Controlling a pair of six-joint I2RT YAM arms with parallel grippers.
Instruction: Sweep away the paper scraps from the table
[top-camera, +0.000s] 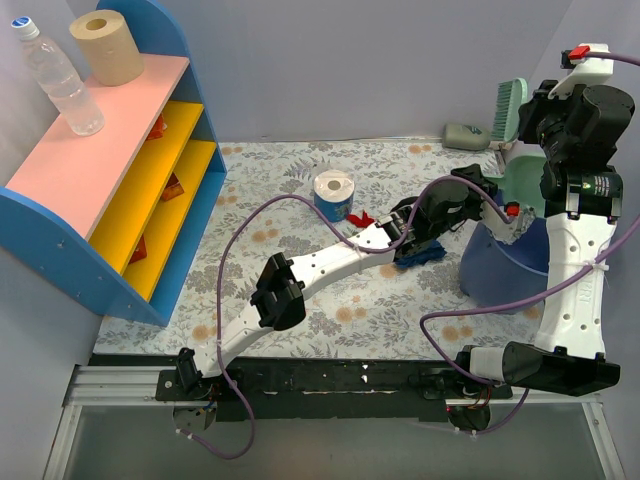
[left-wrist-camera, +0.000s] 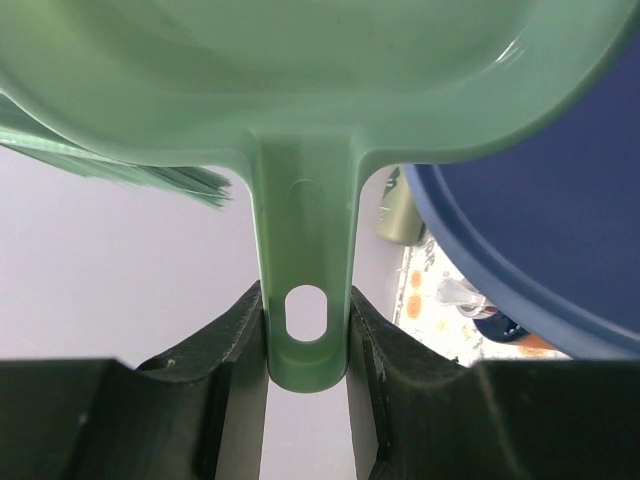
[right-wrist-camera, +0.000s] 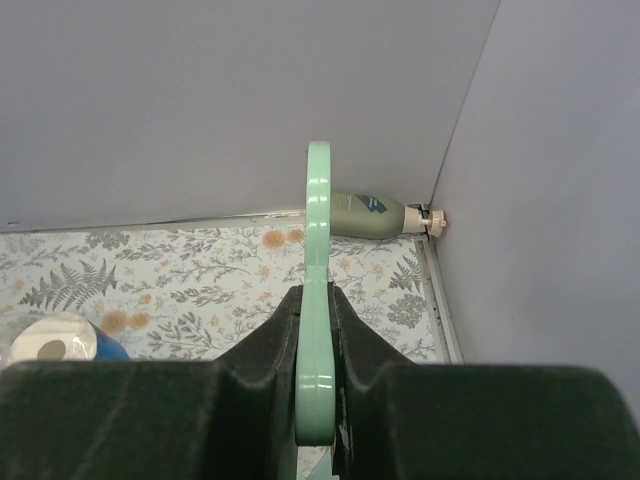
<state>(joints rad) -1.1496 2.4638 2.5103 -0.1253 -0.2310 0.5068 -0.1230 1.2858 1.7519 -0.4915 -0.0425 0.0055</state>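
Green dustpan handle (left-wrist-camera: 300, 220) sits clamped in the left pincer (left-wrist-camera: 306, 305), brush handle (right-wrist-camera: 318, 200) clamped in the right pincer (right-wrist-camera: 318, 300)

A shelf (top-camera: 110, 170) stands at the tabletop's (top-camera: 300, 190) left edge, a bottle (top-camera: 60, 80) and a roll (top-camera: 108, 47) on top. At centre sits a tissue roll (top-camera: 333, 194), with one paper scrap (top-camera: 361, 218) just to its right and another scrap (top-camera: 420, 256) nearer the front. At right, the left end effector (left-wrist-camera: 306, 320) holds a dustpan (left-wrist-camera: 300, 90) above a bucket (top-camera: 505, 275), and the right end effector (right-wrist-camera: 318, 310) holds a brush (top-camera: 508, 110) higher behind it.
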